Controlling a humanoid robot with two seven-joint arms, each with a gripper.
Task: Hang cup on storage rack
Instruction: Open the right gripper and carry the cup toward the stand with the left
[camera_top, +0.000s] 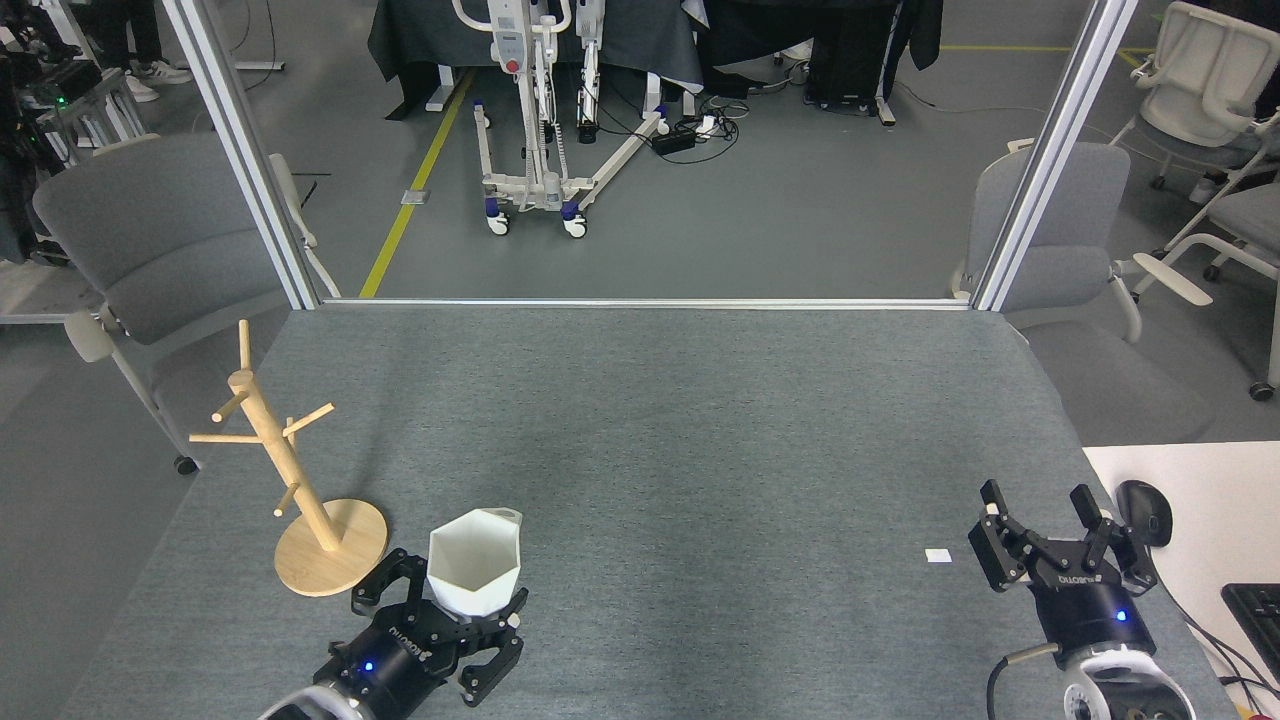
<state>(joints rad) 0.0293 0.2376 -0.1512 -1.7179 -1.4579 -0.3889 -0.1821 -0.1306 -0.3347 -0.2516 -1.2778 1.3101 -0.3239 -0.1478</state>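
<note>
cup (475, 560): white, faceted, hexagonal rim | left gripper (440, 622): jaws pinching it, counter's near-left edge | rack (290, 480): pale wood, left edge | right gripper (1050, 530): jaws spread

The storage rack (296, 490) stands upright on its round base near the left edge of the grey tabletop (680, 420). Just right of the rack base, the left tool (440, 625) grips the cup (476, 561) by its lower body; the cup is upright, rim open upward, with its handle tab on the far side. The cup is clear of the pegs. Far to the right of the rack, the right tool (1050, 525) has its fingers spread and carries nothing. A small white tag (938, 556) lies on the tabletop just left of the right tool.
</note>
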